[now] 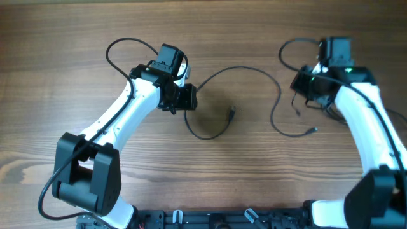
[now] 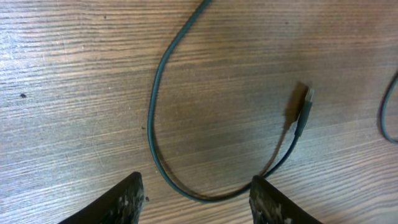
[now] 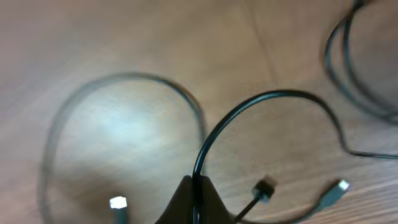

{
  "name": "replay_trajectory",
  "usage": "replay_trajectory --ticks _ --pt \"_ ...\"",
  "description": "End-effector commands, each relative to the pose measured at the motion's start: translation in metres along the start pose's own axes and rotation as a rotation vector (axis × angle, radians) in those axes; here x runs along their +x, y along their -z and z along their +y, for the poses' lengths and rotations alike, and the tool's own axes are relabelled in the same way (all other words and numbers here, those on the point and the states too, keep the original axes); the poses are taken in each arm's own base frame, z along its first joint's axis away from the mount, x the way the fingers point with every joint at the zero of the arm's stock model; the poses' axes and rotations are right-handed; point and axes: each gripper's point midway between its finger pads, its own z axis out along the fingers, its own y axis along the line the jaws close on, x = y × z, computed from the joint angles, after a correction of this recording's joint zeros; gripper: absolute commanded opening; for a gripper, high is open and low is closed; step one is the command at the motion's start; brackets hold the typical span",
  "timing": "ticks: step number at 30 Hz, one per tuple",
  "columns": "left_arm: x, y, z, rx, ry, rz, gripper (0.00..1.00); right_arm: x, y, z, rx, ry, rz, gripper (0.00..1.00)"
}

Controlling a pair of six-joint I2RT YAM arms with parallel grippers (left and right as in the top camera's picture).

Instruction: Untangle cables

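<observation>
A thin black cable point(image 1: 238, 68) arcs across the middle of the wooden table. It curls into a loop point(image 1: 205, 137) below my left gripper point(image 1: 184, 98) and ends in a plug point(image 1: 232, 113). In the left wrist view my left gripper point(image 2: 196, 182) is open, its fingers either side of the loop's bottom point(image 2: 186, 193), with the plug point(image 2: 304, 107) to the right. My right gripper point(image 1: 306, 86) is at the right; in its wrist view it point(image 3: 198, 188) is shut on a black cable point(image 3: 267, 94) that arcs up and right. Small plugs point(image 3: 265, 186) point(image 3: 339, 185) lie beside it.
Another plug end point(image 1: 311, 130) lies right of centre, and a short one point(image 1: 297, 112) hangs below the right gripper. Thicker black arm cables loop at the far left point(image 1: 124, 43) and far right point(image 1: 294, 44). A blurred cable loop point(image 3: 124, 81) lies at the left of the right wrist view.
</observation>
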Motion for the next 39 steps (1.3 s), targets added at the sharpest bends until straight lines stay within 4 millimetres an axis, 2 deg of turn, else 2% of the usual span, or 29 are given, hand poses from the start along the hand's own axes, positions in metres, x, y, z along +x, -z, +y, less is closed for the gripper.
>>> replay_trajectory --ticks 1,2,4,6,8,9,10,11,12,14,15,17,19,21,25,28,30,31,33,35,39 --pt "0.002 0.000 -0.004 0.015 0.021 0.008 0.57 -0.036 0.061 0.021 -0.068 0.064 -0.173 0.04" --pt "0.002 0.000 -0.004 0.015 0.021 0.008 0.57 -0.045 0.073 0.015 -0.038 0.059 -0.237 0.04" --pt "0.002 0.000 -0.004 0.015 0.022 0.008 0.57 -0.064 0.097 -0.015 0.132 0.032 -0.384 0.04" --pt "0.002 0.000 -0.004 0.015 0.022 0.008 0.57 -0.077 0.107 -0.043 0.266 0.078 -0.434 0.04" --pt "0.003 0.000 -0.003 0.014 0.023 0.012 0.57 -0.088 0.112 -0.075 0.363 0.045 -0.455 0.04" --pt "0.004 0.000 -0.003 0.013 0.024 0.016 0.57 -0.099 0.119 -0.102 0.400 -0.026 -0.479 0.04" --pt "0.004 0.000 -0.003 0.011 0.024 0.019 0.57 -0.105 0.124 -0.119 0.417 -0.074 -0.495 0.04" --pt "0.005 0.000 -0.002 0.010 0.025 0.022 0.57 -0.110 0.127 -0.135 0.401 -0.122 -0.500 0.04" --pt "0.006 0.000 -0.002 0.009 0.026 0.024 0.57 -0.112 0.125 -0.141 0.344 -0.148 -0.486 0.04" --pt "0.006 0.000 -0.002 0.009 0.026 0.024 0.57 -0.106 0.114 -0.133 0.182 -0.135 -0.411 0.05" --pt "0.006 0.000 -0.002 0.009 0.026 0.024 0.57 -0.094 0.101 -0.116 0.075 -0.105 -0.333 0.13" --pt "0.006 0.000 -0.002 0.009 0.026 0.024 0.57 -0.071 0.079 -0.091 -0.058 -0.064 -0.207 0.21" --pt "0.006 0.000 -0.002 0.009 0.026 0.025 0.57 -0.050 0.055 -0.073 -0.109 -0.011 -0.083 0.29" --pt "0.006 0.000 -0.002 0.009 0.026 0.024 0.57 -0.026 0.027 -0.054 -0.123 0.132 0.046 0.43" --pt "0.006 0.000 -0.002 0.009 0.026 0.025 0.57 0.022 -0.028 -0.017 -0.145 0.417 0.257 0.43" --pt "0.008 0.000 -0.002 0.007 0.027 0.031 0.57 0.049 -0.072 -0.008 -0.089 0.545 0.364 0.41" --pt "0.008 0.000 -0.001 0.006 0.028 0.034 0.57 0.057 -0.091 -0.005 -0.058 0.595 0.387 0.41" --pt "0.008 0.000 -0.001 0.006 0.028 0.034 0.57 0.057 -0.104 -0.004 -0.014 0.632 0.375 0.41" --pt "0.008 0.000 -0.001 0.006 0.028 0.034 0.57 0.052 -0.118 -0.001 0.051 0.690 0.329 0.42" --pt "0.008 0.000 -0.001 0.006 0.028 0.035 0.57 0.041 -0.125 0.007 0.098 0.741 0.257 0.43" --pt "0.009 0.000 -0.001 0.006 0.029 0.035 0.57 0.040 -0.130 0.014 0.088 0.775 0.240 0.41"
